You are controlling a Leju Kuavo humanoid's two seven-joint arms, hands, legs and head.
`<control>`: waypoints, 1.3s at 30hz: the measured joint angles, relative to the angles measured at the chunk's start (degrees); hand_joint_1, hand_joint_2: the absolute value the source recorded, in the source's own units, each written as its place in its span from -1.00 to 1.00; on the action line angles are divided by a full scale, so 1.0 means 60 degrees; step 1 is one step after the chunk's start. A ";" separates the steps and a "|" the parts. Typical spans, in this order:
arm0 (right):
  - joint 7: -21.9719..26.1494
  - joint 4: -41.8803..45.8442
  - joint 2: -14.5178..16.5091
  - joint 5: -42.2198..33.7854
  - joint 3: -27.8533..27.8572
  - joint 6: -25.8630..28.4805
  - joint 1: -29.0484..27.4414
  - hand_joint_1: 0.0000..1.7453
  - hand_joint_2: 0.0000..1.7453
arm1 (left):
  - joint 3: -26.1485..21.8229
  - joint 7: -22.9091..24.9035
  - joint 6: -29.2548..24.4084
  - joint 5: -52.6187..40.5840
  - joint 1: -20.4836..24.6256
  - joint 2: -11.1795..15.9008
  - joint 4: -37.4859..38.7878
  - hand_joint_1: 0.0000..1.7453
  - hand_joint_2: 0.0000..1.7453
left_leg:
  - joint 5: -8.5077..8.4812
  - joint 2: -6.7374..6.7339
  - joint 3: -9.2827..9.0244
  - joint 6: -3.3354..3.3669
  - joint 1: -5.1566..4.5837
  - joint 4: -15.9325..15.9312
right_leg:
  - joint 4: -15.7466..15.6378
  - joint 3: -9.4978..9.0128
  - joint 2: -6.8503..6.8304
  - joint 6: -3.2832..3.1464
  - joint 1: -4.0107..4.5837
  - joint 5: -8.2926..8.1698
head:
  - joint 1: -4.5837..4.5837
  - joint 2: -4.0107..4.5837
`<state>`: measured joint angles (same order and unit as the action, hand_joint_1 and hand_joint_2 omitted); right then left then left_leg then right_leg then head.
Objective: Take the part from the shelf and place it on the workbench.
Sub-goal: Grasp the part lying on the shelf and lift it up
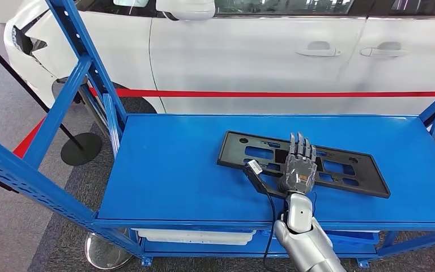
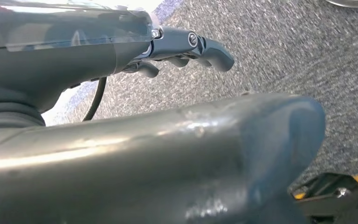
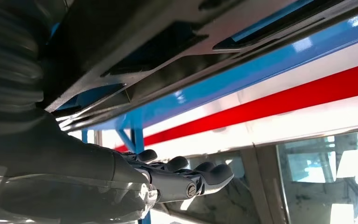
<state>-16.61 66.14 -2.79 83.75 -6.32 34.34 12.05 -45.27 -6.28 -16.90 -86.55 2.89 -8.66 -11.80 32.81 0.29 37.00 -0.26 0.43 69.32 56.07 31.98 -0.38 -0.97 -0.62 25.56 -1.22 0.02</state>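
Note:
The part is a flat black rectangular frame with cut-outs (image 1: 351,170), lying on the blue shelf top (image 1: 175,170) right of its middle. My right hand (image 1: 299,167) reaches in from the front edge and lies over the frame's middle, fingers straight and pointing away from me, its wrist camera out to the left by the frame's near edge. In the right wrist view the frame's dark edge (image 3: 158,51) runs close by the stretched fingers (image 3: 177,175), with a gap between them. My left hand (image 2: 186,46) hangs over grey carpet, fingers loosely bent, holding nothing.
A white car (image 1: 249,51) stands just behind the shelf, with a red barrier tape (image 1: 272,93) between them. Blue uprights (image 1: 90,62) rise at the shelf's left end and another at the right. A black stanchion base (image 1: 81,148) sits on the floor at left. A white tray (image 1: 192,235) lies on the lower level.

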 joint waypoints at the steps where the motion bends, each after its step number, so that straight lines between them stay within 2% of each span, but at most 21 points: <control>1: 0.0125 -0.0011 0.0004 -0.0163 0.0024 0.0040 -0.0002 -1.00 1.00 | 0.0000 -0.0007 0.0000 0.0000 -0.0007 0.0000 0.0000 -1.00 -1.00 | 0.0214 -0.0001 0.0265 -0.0025 0.0013 0.0565 | 0.0010 0.0008 -0.0003 -0.0001 0.0005 0.0002 | -0.0002 0.0000; 2: 0.0196 -0.0023 0.0008 -0.0257 0.0044 0.0069 -0.0003 -1.00 1.00 | 0.0000 -0.0015 0.0001 0.0000 -0.0016 0.0000 0.0000 -1.00 -1.00 | 0.0258 -0.0001 0.0408 -0.0043 0.0023 0.0866 | 0.0023 0.0013 -0.0004 -0.0002 0.0009 0.0008 | -0.0001 0.0000; 3: 0.0239 -0.0035 0.0013 -0.0303 0.0058 0.0089 -0.0003 -1.00 1.00 | 0.0000 -0.0023 0.0002 0.0000 -0.0024 0.0000 0.0000 -1.00 -1.00 | 0.0109 -0.0002 0.0370 -0.0050 0.0030 0.0788 | 0.0043 0.0015 0.0001 0.0004 0.0011 0.0016 | -0.0002 0.0000; 5: 0.0281 -0.0055 0.0016 -0.0337 0.0078 0.0120 -0.0002 -1.00 1.00 | 0.0000 -0.0036 0.0003 0.0000 -0.0023 0.0004 0.0000 -1.00 -1.00 | -0.0550 -0.0009 -0.0193 -0.0028 0.0041 -0.0377 | 0.0113 0.0013 0.0017 0.0040 0.0008 0.0057 | -0.0001 0.0000; 7: 0.0325 -0.0065 0.0021 -0.0359 0.0099 0.0201 -0.0007 -1.00 1.00 | 0.0000 -0.0045 0.0000 0.0000 -0.0001 0.0007 0.0000 -1.00 -1.00 | -0.0951 -0.0011 -0.0725 0.0045 0.0016 -0.1502 | 0.0215 0.0043 0.0032 0.0125 0.0042 0.0115 | -0.0007 0.0000; 12: 0.0378 -0.0060 0.0104 -0.0375 0.0148 0.0399 -0.0053 -1.00 1.00 | 0.0000 -0.0057 -0.0008 -0.0003 0.0011 0.0025 0.0000 -1.00 -1.00 | -0.1096 -0.0007 -0.0846 0.0357 -0.0017 -0.1888 | 0.0384 0.0150 0.0048 0.0375 0.0009 0.0224 | -0.0021 0.0000; 14: 0.0420 -0.0056 0.0126 -0.0366 0.0150 0.0395 -0.0072 -1.00 1.00 | -0.0003 -0.0095 -0.0020 0.0037 0.0037 0.0027 0.0000 -1.00 -1.00 | -0.1164 -0.0014 -0.0842 0.0458 0.0011 -0.1962 | 0.1158 0.0506 0.0053 0.0452 -0.0024 0.0717 | -0.0032 0.0000; 16: 0.0486 -0.0056 0.0133 -0.0377 0.0149 0.0386 -0.0123 -1.00 1.00 | -0.0018 -0.0143 -0.0026 0.0107 0.0045 0.0025 0.0000 -1.00 -1.00 | -0.1175 -0.0012 -0.0808 0.0482 0.0005 -0.1964 | 0.2402 0.1117 0.0054 0.0515 -0.0035 0.1290 | -0.0037 0.0000; 17: 0.0508 -0.0056 0.0137 -0.0386 0.0149 0.0383 -0.0157 -1.00 1.00 | -0.0029 -0.0157 -0.0027 0.0134 0.0038 0.0025 0.0000 -1.00 -1.00 | -0.1173 -0.0011 -0.0803 0.0480 0.0003 -0.1959 | 0.2806 0.1326 0.0053 0.0534 -0.0041 0.1381 | -0.0036 0.0000; 18: 0.0518 -0.0056 0.0141 -0.0391 0.0149 0.0383 -0.0181 -1.00 1.00 | -0.0038 -0.0160 -0.0028 0.0149 0.0032 0.0025 0.0000 -1.00 -1.00 | -0.1168 -0.0011 -0.0808 0.0473 0.0003 -0.1956 | 0.2868 0.1374 0.0053 0.0540 -0.0043 0.1281 | -0.0036 0.0000; 19: 0.0520 -0.0055 0.0145 -0.0393 0.0149 0.0382 -0.0190 -1.00 1.00 | -0.0044 -0.0166 -0.0027 0.0160 0.0029 0.0023 0.0000 -1.00 -1.00 | -0.1159 -0.0008 -0.0824 0.0461 0.0003 -0.1954 | 0.2550 0.1231 0.0052 0.0530 -0.0046 0.1006 | -0.0036 0.0000; 22: 0.0535 -0.0047 0.0153 -0.0462 0.0150 0.0383 -0.0163 -1.00 1.00 | -0.0090 -0.0357 -0.0002 0.0352 0.0046 -0.0001 0.0000 -1.00 -1.00 | -0.1109 0.0009 -0.0881 0.0371 -0.0025 -0.1939 | 0.0674 0.0312 0.0055 0.0410 -0.0009 0.0151 | -0.0035 0.0000; 23: 0.0560 -0.0037 0.0158 -0.0525 0.0150 0.0377 -0.0160 -1.00 1.00 | -0.0139 -0.0496 0.0025 0.0475 0.0057 -0.0008 0.0000 -1.00 -1.00 | -0.1094 0.0012 -0.0886 0.0324 -0.0034 -0.1932 | 0.0322 0.0146 0.0059 0.0362 0.0019 0.0073 | -0.0033 0.0000; 25: 0.0651 -0.0011 0.0167 -0.0698 0.0149 0.0311 -0.0160 -0.99 1.00 | -0.0263 -0.0769 0.0081 0.0663 0.0077 -0.0022 0.0000 -1.00 -1.00 | -0.1081 0.0013 -0.0893 0.0209 -0.0028 -0.1941 | 0.0179 0.0098 0.0068 0.0272 0.0062 0.0087 | -0.0028 0.0000; 27: 0.0744 0.0010 0.0189 -0.0892 0.0149 0.0217 -0.0155 0.01 1.00 | -0.0338 -0.0896 0.0108 0.0700 0.0097 -0.0034 0.0000 -1.00 -1.00 | -0.0971 0.0007 -0.0873 0.0099 -0.0002 -0.1830 | 0.0107 0.0053 0.0060 0.0157 0.0031 0.0052 | -0.0023 0.0000; 29: 0.0844 0.0020 0.0228 -0.1142 0.0149 0.0176 -0.0149 1.00 1.00 | -0.0360 -0.0913 0.0113 0.0690 0.0116 -0.0046 0.0000 -1.00 -1.00 | -0.0508 0.0004 -0.0573 0.0019 0.0020 -0.1115 | 0.0043 0.0014 0.0033 0.0026 -0.0008 0.0024 | -0.0014 0.0000; 31: 0.0991 0.0020 0.0266 -0.1475 0.0149 0.0186 -0.0167 1.00 1.00 | -0.0364 -0.0872 0.0091 0.0653 0.0111 -0.0056 0.0000 -1.00 -1.00 | 0.0115 0.0004 -0.0020 -0.0072 0.0063 0.0125 | 0.0051 0.0020 0.0003 -0.0054 0.0006 0.0040 | -0.0010 0.0000; 33: 0.1151 0.0034 0.0301 -0.1774 0.0149 0.0214 -0.0236 1.00 1.00 | -0.0366 -0.0784 0.0047 0.0627 0.0084 -0.0056 0.0000 -1.00 -1.00 | 0.0233 0.0000 0.0227 -0.0193 0.0142 0.0716 | 0.0091 0.0029 -0.0004 -0.0076 0.0006 0.0060 | -0.0011 0.0000; 34: 0.1216 0.0074 0.0313 -0.1865 0.0148 0.0228 -0.0292 1.00 1.00 | -0.0372 -0.0729 0.0024 0.0626 0.0074 -0.0050 0.0000 -1.00 -1.00 | 0.0021 -0.0005 0.0099 -0.0255 0.0190 0.0480 | 0.0134 0.0035 0.0002 -0.0070 -0.0005 0.0080 | -0.0012 0.0000; 37: 0.1353 0.0436 0.0346 -0.1923 0.0095 0.0253 -0.0492 1.00 1.00 | -0.0414 -0.0546 -0.0025 0.0633 0.0065 -0.0015 0.0000 -1.00 -1.00 | -0.0736 0.0000 -0.0758 -0.0420 0.0314 -0.1246 | 0.0415 0.0116 0.0040 0.0035 -0.0014 0.0238 | -0.0008 0.0000; 39: 0.1397 0.0798 0.0358 -0.1903 -0.0017 0.0255 -0.0599 1.00 1.00 | -0.0458 -0.0467 -0.0050 0.0665 0.0054 0.0006 0.0000 -1.00 -1.00 | -0.0756 0.0022 -0.0938 -0.0343 0.0305 -0.1662 | 0.0572 0.0212 0.0069 0.0124 0.0030 0.0310 | -0.0023 0.0000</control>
<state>-8.22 70.93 -0.64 72.33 -6.42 35.87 8.46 -48.01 -9.09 -17.20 -82.56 3.22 -8.62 -11.80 28.27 0.43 31.37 -2.31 2.26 59.35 59.50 33.25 0.04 -0.23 -0.44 27.43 -1.36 0.02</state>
